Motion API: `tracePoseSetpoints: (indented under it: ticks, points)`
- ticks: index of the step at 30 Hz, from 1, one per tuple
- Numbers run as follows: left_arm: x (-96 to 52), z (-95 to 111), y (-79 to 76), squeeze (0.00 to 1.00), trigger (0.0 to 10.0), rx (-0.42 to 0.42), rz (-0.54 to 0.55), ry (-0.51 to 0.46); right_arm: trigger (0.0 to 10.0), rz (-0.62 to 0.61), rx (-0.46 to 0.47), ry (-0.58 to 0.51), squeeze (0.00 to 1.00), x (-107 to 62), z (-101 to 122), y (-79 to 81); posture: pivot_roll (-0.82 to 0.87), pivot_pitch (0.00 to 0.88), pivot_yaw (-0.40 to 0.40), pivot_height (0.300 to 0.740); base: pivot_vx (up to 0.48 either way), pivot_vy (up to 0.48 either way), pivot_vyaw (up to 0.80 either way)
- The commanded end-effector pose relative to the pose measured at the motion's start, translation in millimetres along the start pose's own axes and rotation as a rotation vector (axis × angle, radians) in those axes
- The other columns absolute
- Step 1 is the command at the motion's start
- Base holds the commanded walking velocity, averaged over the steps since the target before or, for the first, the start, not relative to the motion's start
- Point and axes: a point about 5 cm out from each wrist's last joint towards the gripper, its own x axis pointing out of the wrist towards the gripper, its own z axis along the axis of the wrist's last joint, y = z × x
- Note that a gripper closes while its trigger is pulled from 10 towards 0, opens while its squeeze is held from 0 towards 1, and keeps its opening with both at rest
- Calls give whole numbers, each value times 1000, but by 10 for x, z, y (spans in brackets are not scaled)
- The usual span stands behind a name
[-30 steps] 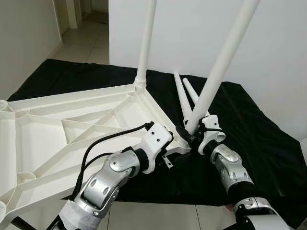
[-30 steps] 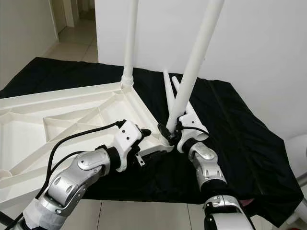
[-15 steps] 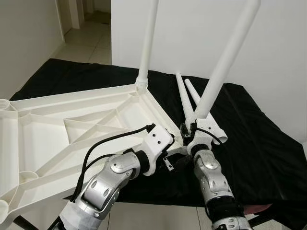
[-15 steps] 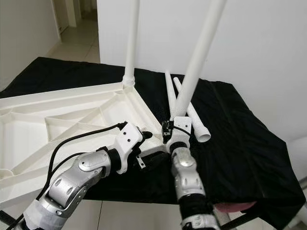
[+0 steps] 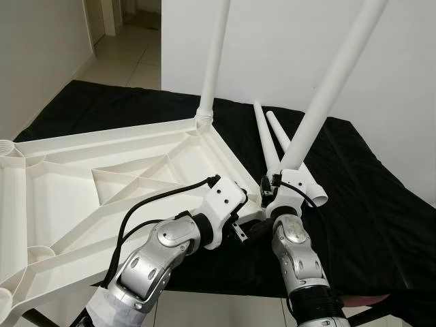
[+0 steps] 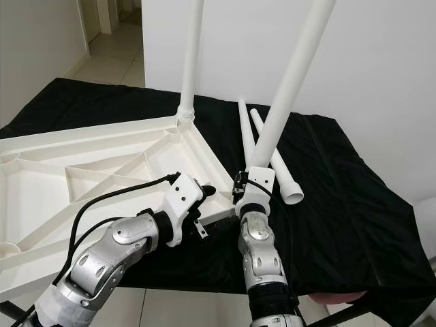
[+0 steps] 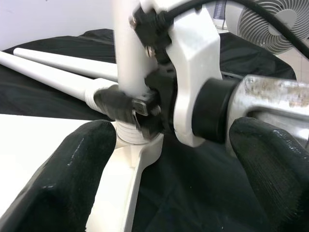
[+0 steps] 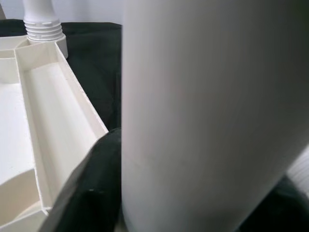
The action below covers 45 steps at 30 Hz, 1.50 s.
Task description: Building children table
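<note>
Tabletop (image 5: 82, 170) lies upside down on black cloth (image 5: 368, 204), ribs up. One leg (image 5: 216, 54) already stands in the far corner socket. R gripper (image 5: 271, 187) is pinching a 2nd leg (image 5: 327, 88) near its lower end, leg tilted, threaded end sitting at the near corner socket (image 7: 140, 150). In the L wrist view the threads look only partly in. L gripper (image 5: 253, 228) is just beside that corner, fingers (image 7: 72, 179) spread, holding nothing. Two spare legs (image 6: 272, 153) lie on the cloth behind, side by side.

Risks, my read:
- Leg leans off the socket axis, so if turned now it could cross-thread or jam. Cause: tilt not corrected before turning.
- Grip is low on a long leg, so the top can swing and pry the end out of the socket.
- Corner sits near the cloth edge, so a push sideways may shift the tabletop, since the L gripper is not clamping it.
- L gripper and R wrist are v. close, so a clash or cable snag is possible if either rotates.
- Spare legs are round and could roll if the cloth gets tugged.

Text/brands: none readable on tabletop, legs, cloth or arms. A fan (image 7: 270, 24) in the background has no legible label.
</note>
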Motion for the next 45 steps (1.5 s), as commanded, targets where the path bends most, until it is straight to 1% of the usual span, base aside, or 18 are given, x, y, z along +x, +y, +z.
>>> tracePoseSetpoints:
  ticks: [1, 9, 12, 13, 14, 15, 19, 20, 22, 25, 28, 32, 36, 37, 41, 42, 43, 45]
  points:
    - [15, 9, -43, 0, 10000, 8, -12, -3, 10000, -29, -20, 54, 1000, -30, -123, -99, 15, 0, -142, 740, 0, 0, 0]
    - [14, 10, -44, 0, 10000, 8, -9, -4, 10000, 5, -11, 12, 1000, -23, -69, -135, 15, 0, -142, 740, 0, 0, 0]
    - [16, 9, -40, 0, 10000, 8, -8, -3, 10000, 83, 12, -6, 1000, -12, -37, -139, 15, 0, -142, 740, 0, 0, 0]
    - [17, 9, -41, 0, 10000, 7, -8, -3, 10000, 110, 19, -9, 867, -7, -28, -149, 15, 0, -142, 740, 0, 0, 0]
    - [17, 9, -41, 0, 10000, 6, -8, -3, 10000, 124, 22, -10, 867, -6, -22, -157, 15, 0, -142, 740, 0, 0, 0]
    - [19, 11, -39, 0, 10000, 7, -8, -3, 10000, 144, 21, -14, 0, 0, -10, -165, 7, 0, -136, 740, 0, 0, 0]
    - [21, 13, -37, 0, 10000, 7, -9, -3, 10000, 166, 17, -18, 0, 5, 2, -169, 7, 0, -136, 740, 0, 0, 0]
    - [24, 19, -23, 0, 10000, 11, -8, -3, 10000, 291, -5, -33, 0, 28, 41, -201, 2, 0, -125, 740, 0, 0, 0]
    - [24, 21, -13, 0, 10000, 13, -7, -3, 10000, 364, -25, -45, 0, 60, 81, -270, 2, 0, -125, 740, 0, 0, 0]
    - [21, 22, -4, 0, 10000, 15, -5, -2, 10000, 382, -45, -58, 0, 96, 125, -359, 3, 0, -125, 740, 0, 0, 0]
    - [16, 24, 7, 0, 10000, 17, -1, -2, 10000, 389, -50, -73, 0, 87, 151, -385, 6, 0, -128, 740, 0, 0, 0]
    - [2, 14, 16, 0, 10000, 17, 11, 2, 10000, 408, -19, -98, 0, -23, 144, -377, 13, 0, -136, 740, 0, 0, 0]
    - [-27, 7, 77, 0, 10000, 14, 55, -2, 10000, 443, 49, -129, 0, -305, 103, -342, 9, 0, -135, 740, 0, 0, 0]
    - [-27, 7, 77, 0, 10000, 14, 55, -2, 10000, 443, 49, -129, 0, -305, 103, -342, 9, 0, -135, 740, 0, 0, 0]
    - [-35, 32, 118, 0, 10000, 36, 80, -6, 10000, 435, 85, -133, 0, -486, 94, -377, 0, 0, -130, 740, 0, 0, 0]
    - [-35, 32, 118, 0, 10000, 36, 80, -6, 10000, 435, 85, -133, 0, -486, 94, -377, 0, 0, -130, 740, 0, 0, 0]
    - [-40, 44, 149, 0, 10000, 36, 94, -11, 10000, 429, 87, -122, 0, -566, 73, -412, -10, 0, -121, 740, 0, 0, 0]
    - [-42, 47, 159, 0, 10000, 33, 98, -13, 10000, 425, 87, -115, 0, -585, 62, -427, -10, 0, -121, 740, 0, 0, 0]
